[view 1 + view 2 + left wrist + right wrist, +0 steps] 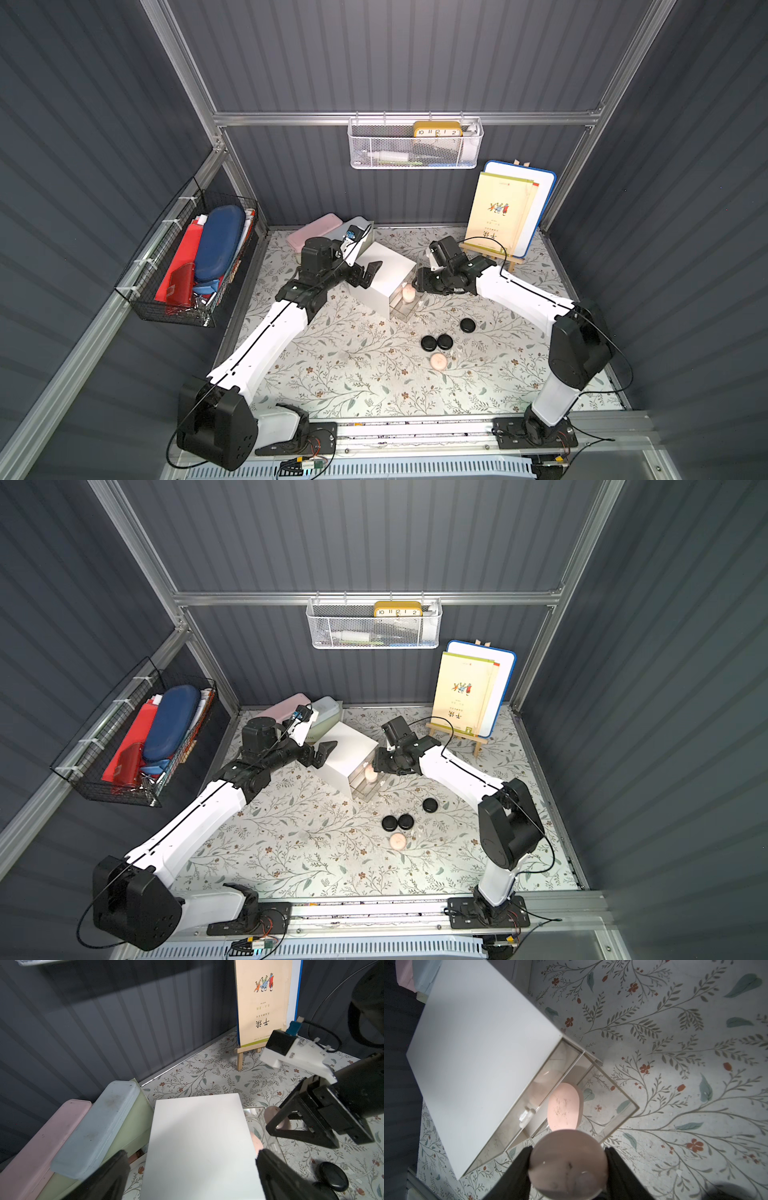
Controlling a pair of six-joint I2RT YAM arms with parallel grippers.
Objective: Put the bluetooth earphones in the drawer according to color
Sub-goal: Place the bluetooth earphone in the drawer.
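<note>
The white cabinet [380, 270] stands mid-table with a clear drawer [618, 1126] pulled out toward my right arm. One pale pink earphone [564, 1105] lies inside that drawer. My right gripper [568, 1153] is shut on another pale pink earphone [568, 1169], held just above the open drawer [405, 307]. My left gripper [192, 1154] is open, its fingers in the air above the cabinet's top [197, 1136]. Three black earphones [429, 343] [444, 341] [467, 325] and a third pink one [438, 361] lie on the floral mat in front of the cabinet.
A pink pencil case [313, 230] and a pale green box [133, 1126] with a blue case [99, 1126] on it sit behind the cabinet. A book on a wooden easel [498, 212] stands at the back right. A wire basket [191, 266] hangs on the left wall.
</note>
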